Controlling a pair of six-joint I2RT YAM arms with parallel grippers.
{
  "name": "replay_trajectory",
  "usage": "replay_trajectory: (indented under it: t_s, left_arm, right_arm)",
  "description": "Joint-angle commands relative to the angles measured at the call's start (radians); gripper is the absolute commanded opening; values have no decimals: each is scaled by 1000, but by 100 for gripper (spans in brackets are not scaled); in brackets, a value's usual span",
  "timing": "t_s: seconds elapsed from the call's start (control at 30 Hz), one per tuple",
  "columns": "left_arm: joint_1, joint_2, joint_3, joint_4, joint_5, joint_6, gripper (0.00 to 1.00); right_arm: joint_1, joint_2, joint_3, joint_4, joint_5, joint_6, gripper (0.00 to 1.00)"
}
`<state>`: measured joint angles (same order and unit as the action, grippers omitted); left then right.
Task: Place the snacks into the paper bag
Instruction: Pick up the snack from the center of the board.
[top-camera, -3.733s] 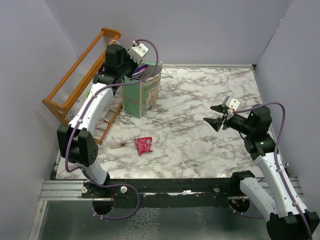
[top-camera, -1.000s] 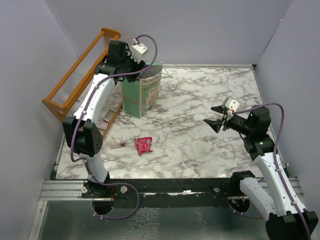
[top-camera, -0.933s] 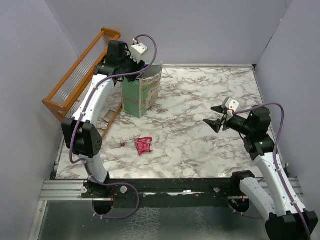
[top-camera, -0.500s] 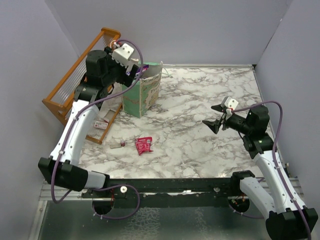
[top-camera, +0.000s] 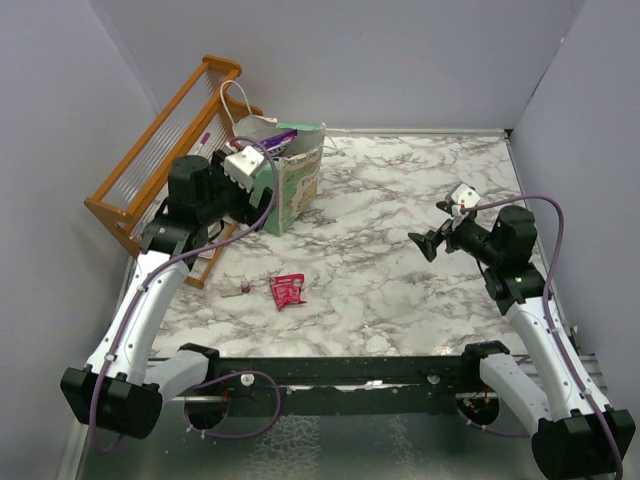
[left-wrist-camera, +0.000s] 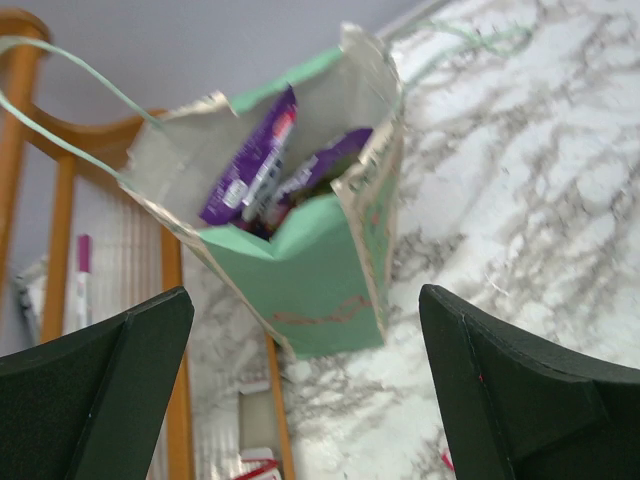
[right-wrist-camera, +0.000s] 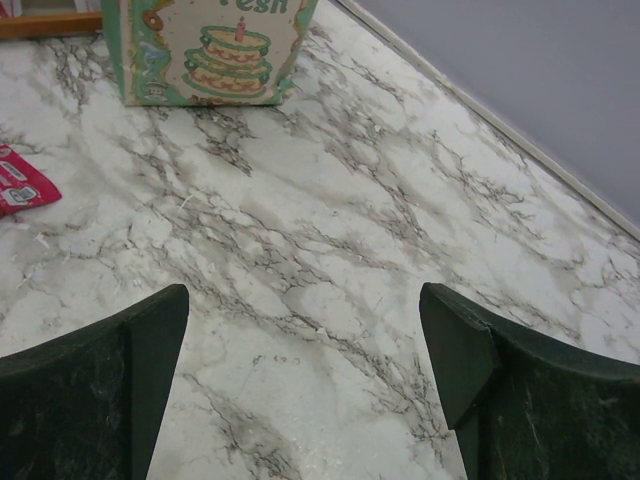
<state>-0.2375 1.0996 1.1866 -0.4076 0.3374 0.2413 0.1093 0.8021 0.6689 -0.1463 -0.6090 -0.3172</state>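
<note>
Tabletop (top-camera: 400, 200) is white marble w/ grey veining, boxed in by plain lavender-grey walls at back, L and R; black rail along near edge carries both arm bases. Orange slatted rack (top-camera: 160, 150) leans at far-L corner. Paper bag (top-camera: 290, 190) stands upright just R of the rack, mouth open, cake print on its side panel, thin loop handle (top-camera: 235, 100) sticking up. Purple snacks (left-wrist-camera: 250, 170) sit inside it, standing on end; other pkts in there can't be made out. One red snack (top-camera: 287, 290) lies flat on the marble nearer the arms, well apart from the bag, w/ a tiny tube (top-camera: 240, 290) just L of it. L arm: elbow low at near-L, forearm slanting up to a wrist beside the bag's near-L side, in front of the rack; left gripper (left-wrist-camera: 305, 295) looks down at the bag's mouth, fingers wide apart, nothing btwn them. R arm: folded at the R side, wrist pointing L over bare marble; right gripper (right-wrist-camera: 302, 290) also spread wide, empty, far from bag and red pkt.
</note>
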Motion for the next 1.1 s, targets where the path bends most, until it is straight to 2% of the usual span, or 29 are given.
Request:
replay_trajectory:
  t_s: [0.0, 0.3, 0.6, 0.77, 0.97, 1.07]
  left_arm:
    - [4, -97, -122, -64, 170, 84, 99]
    - [2, -185, -324, -203, 280, 344, 96]
    - [-42, -181, -483, -211, 318, 559, 84]
    - [-124, -158, -534, -173, 294, 584, 77]
    - [-285, -93, -575, -104, 173, 585, 71]
    - [-332, -49, -596, -63, 120, 595, 68]
  right_arm:
    - [-7, -5, 5, 51, 59, 18, 99]
    - [-7, 2, -1, 55, 38, 20, 99]
    - [-7, 7, -14, 57, 3, -7, 99]
    - [-7, 11, -17, 57, -5, -8, 99]
    - [-7, 8, -20, 61, -6, -11, 99]
    - [-7, 8, -21, 59, -10, -15, 99]
